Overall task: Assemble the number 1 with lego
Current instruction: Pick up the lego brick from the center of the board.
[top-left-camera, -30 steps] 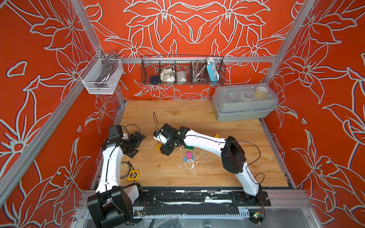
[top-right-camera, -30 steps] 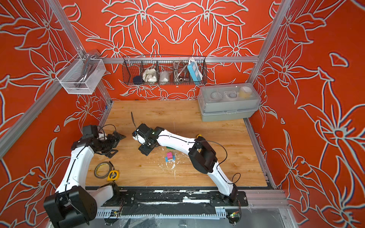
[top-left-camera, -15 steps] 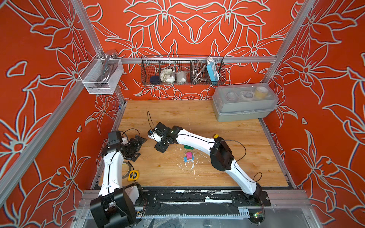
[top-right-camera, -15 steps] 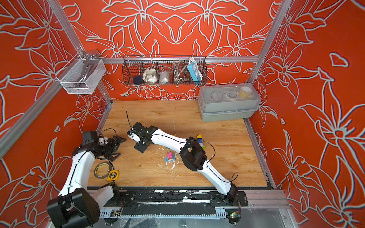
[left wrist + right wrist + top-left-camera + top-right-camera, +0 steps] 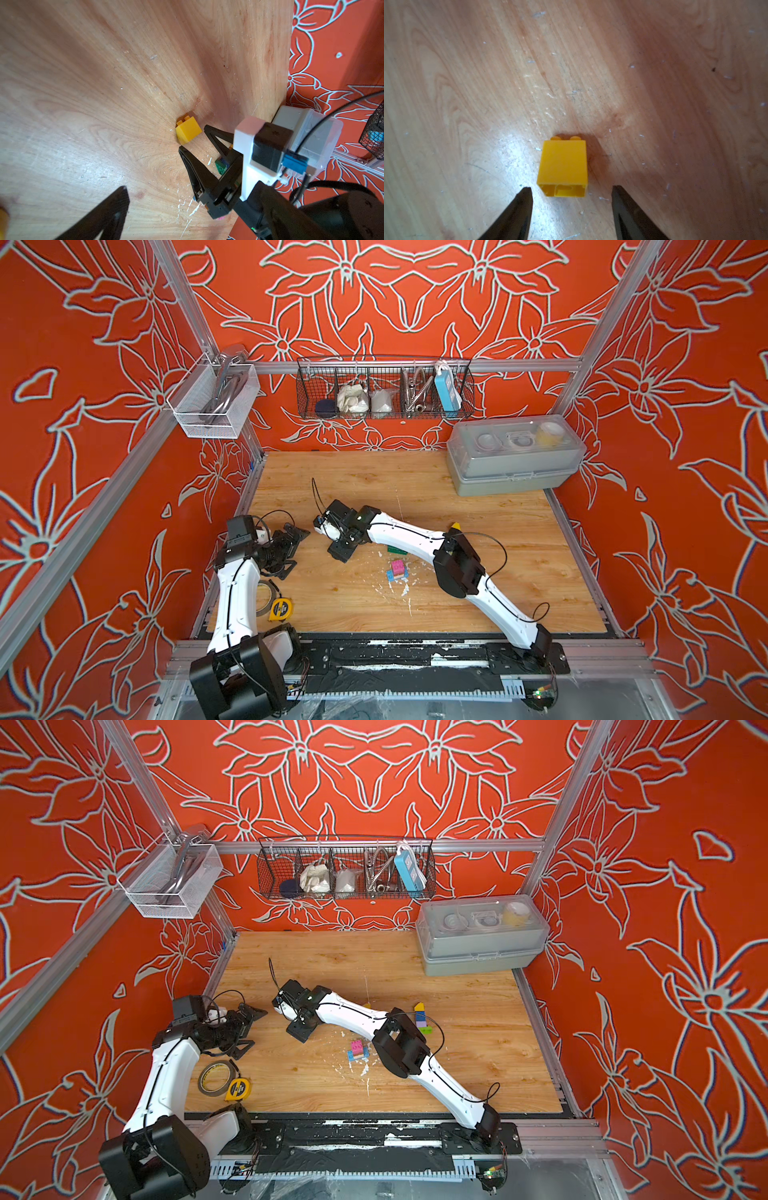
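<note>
Right wrist view: we see the right gripper (image 5: 570,187) half spread and holding nothing. Its tips flank the hollow end of the yellow brick (image 5: 562,162) without touching it. Brick lies on its side, studs away from the jaws. We judge: ease forward, centre, squeeze the flat sides. Off to one side the left gripper (image 5: 297,551) is spread wide, holding nothing. Behind the jaws sit the pink-blue bricks (image 5: 397,569).

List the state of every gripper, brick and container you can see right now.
right gripper: open, fingertips flanking the hollow end of the yellow brick, not touching it.
yellow brick: lying on its side, not held.
left gripper: wide open, empty.
pink brick: studs up, seated on a light blue piece.
grey box: lid on.
</note>
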You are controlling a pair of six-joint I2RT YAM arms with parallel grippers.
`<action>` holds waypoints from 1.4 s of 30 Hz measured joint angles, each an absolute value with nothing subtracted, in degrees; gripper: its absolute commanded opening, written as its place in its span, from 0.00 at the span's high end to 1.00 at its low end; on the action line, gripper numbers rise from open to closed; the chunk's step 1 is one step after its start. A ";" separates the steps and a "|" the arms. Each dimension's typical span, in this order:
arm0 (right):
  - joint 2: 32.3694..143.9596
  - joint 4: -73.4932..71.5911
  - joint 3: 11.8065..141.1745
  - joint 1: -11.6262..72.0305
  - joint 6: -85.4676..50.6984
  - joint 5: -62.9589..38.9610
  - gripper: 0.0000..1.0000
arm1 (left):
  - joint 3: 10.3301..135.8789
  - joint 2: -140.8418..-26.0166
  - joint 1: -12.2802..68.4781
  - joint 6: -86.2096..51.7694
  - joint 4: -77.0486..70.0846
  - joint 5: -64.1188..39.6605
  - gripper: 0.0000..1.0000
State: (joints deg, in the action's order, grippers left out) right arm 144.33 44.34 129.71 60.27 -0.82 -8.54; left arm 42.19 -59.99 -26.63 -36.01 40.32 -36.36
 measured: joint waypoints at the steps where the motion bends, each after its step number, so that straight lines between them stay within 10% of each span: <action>1: 144.44 44.31 129.71 60.27 -0.84 -8.56 0.35 | 42.19 -59.99 -26.63 -36.01 40.29 -36.36 0.00; 42: 147.09 46.61 134.19 59.53 -1.65 -11.86 0.49 | 42.19 -59.94 -27.00 -35.99 40.25 -36.73 0.00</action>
State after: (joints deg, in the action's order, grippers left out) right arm 147.09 46.61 134.19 59.53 -1.65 -11.86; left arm 42.19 -59.94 -27.00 -35.99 40.25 -36.73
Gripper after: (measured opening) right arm 0.505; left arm 0.996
